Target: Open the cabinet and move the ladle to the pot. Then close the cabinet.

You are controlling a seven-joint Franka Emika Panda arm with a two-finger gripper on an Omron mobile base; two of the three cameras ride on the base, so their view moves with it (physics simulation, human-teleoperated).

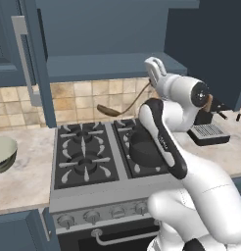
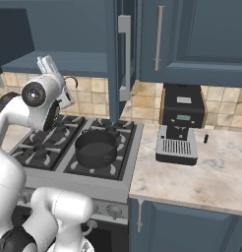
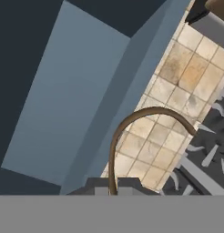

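Claw (image 3: pixel 113 191) clamped shut on ladle (image 1: pixel 123 107) handle, held midair; open cabinet (image 1: pixel 112 66) shelf just above, pot (image 2: pixel 96 147) below it on stove (image 1: pixel 85 157).

Even flat light, soft shadows, sharp

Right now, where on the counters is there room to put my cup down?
Bare marble lies right of the black coffee machine on the speckled beige counter, and between the pale green bowl and the grey stove. The stove's right side is crowded: dark round pot and robot arm.
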